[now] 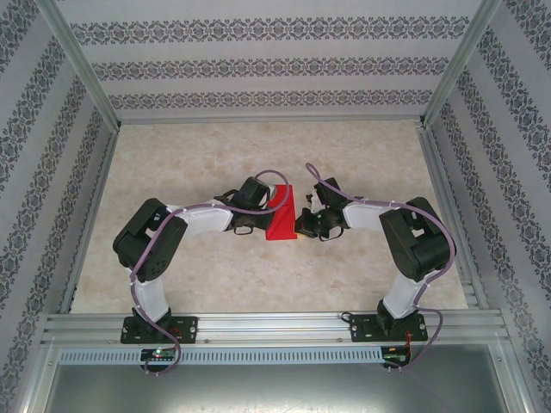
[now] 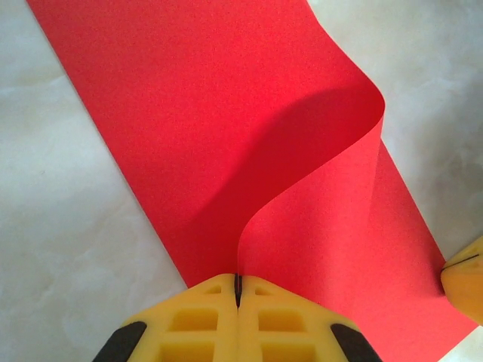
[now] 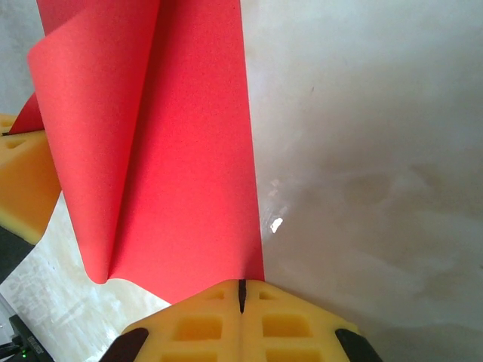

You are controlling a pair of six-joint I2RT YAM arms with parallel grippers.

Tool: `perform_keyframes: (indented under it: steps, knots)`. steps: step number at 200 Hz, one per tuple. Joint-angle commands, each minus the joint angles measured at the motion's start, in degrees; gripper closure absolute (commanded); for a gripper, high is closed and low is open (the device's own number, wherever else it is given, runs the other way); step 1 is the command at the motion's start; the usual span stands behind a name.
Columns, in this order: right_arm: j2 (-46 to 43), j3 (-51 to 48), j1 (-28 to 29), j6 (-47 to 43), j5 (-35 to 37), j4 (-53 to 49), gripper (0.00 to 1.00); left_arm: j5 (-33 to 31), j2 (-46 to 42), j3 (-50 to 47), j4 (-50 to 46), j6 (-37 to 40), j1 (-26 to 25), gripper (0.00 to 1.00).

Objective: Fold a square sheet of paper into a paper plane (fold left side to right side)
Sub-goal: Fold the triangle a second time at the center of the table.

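The square sheet of paper [image 1: 280,226] is bright red and lies mid-table between both arms. In the left wrist view the sheet [image 2: 226,113] has part of it lifted and curling over the flat part. My left gripper [image 2: 238,280] is shut on that raised edge, and in the top view this gripper [image 1: 272,205] sits over the sheet's left part. My right gripper [image 3: 241,285] is shut, its tips resting on the flat sheet [image 3: 189,188] at its right edge. From above, the right gripper [image 1: 300,222] touches the sheet's right side. No paper plane shape is in view.
The marble-patterned table [image 1: 198,267] is bounded by metal rails and patterned walls [image 1: 258,69]. The right gripper's yellow finger [image 2: 464,275] shows at the sheet's edge in the left wrist view. The left gripper's finger [image 3: 26,181] shows beside the curl in the right wrist view.
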Motion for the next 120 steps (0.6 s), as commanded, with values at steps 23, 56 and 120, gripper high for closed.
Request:
perform_keyframes:
  steps: [23, 56, 120]
  knots:
    - [1.7, 0.8, 0.9, -1.3, 1.8, -3.0, 1.00, 0.3, 1.5, 1.5, 0.4, 1.1, 0.7, 1.00]
    - [1.7, 1.1, 0.9, -1.6, 2.0, -3.6, 1.00, 0.0, 1.5, 1.4, 0.1, 1.2, 0.7, 1.00]
    - [2.0, 1.7, 0.8, -2.0, 2.4, -4.8, 1.00, -1.4, 1.3, 1.3, -1.2, 1.8, 0.8, 1.00]
